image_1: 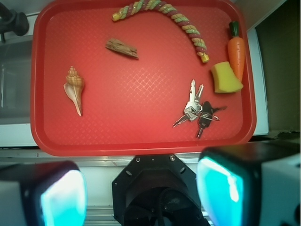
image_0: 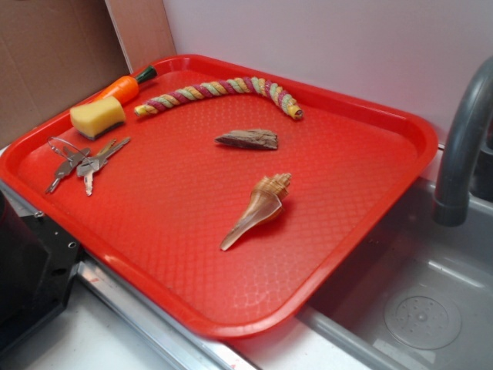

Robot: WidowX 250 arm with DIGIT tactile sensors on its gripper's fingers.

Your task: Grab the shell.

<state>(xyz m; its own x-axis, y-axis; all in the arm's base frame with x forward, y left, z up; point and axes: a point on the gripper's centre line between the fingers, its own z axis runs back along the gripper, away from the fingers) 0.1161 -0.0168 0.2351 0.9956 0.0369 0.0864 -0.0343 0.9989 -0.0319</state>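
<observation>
1. On the red tray (image_0: pixel 370 223) lies the shell (image_0: pixel 258 210), tan-beige and spiral, in the half nearest the sink (image_0: pixel 408 301); its knobby head points toward the back wall and its long thin tip toward the tray's front edge.
2. From the wrist view, the shell (image_1: pixel 74 88) sits near the tray's left rim, well apart from the gripper (image_1: pixel 141 190), whose two fingers (image_1: pixel 63 195) show at the bottom of the frame, outside the tray.
3. Those fingers stand wide apart with nothing between them, so the gripper is released.
4. Beyond the shell, toward the wall, rests a flat dark brown wood piece (image_0: pixel 248 139), apart from it.
5. A braided rope toy (image_0: pixel 223 90) curves along the tray's far side.
6. At the far left corner, a toy carrot (image_0: pixel 122 87) lies just beside a yellow sponge (image_0: pixel 97 116).
7. A bunch of keys (image_0: pixel 86 162) sits near the sponge, well apart from the shell.
8. A grey faucet (image_0: pixel 462 146) rises at the right over the sink.
</observation>
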